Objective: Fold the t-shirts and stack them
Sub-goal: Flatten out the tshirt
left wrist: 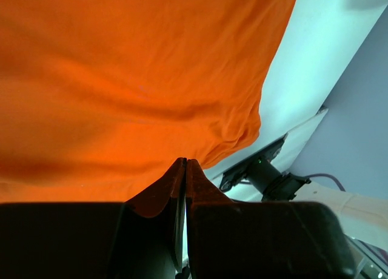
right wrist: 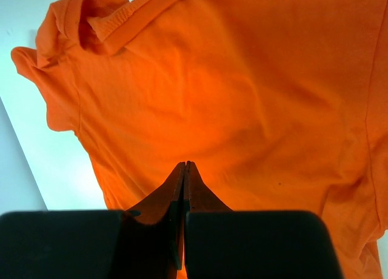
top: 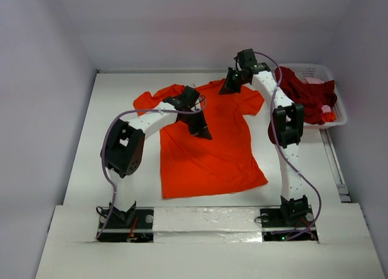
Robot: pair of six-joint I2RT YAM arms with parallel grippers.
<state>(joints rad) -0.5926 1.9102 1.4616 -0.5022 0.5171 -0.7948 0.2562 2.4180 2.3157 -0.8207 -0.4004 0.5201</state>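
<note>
The left arm bends at a high elbow, and its left gripper (top: 202,132) points down with the fingers pressed together and nothing between them. The right arm stretches far forward. The right gripper (top: 229,86) is also closed tight and empty. Under both lies the bright orange t-shirt (top: 209,154) — soft matte cloth, spread flat, lightly wrinkled. To the right of the right gripper, the dark crimson t-shirt (top: 306,97) hangs crumpled over the white lattice basket (top: 312,67).
</note>
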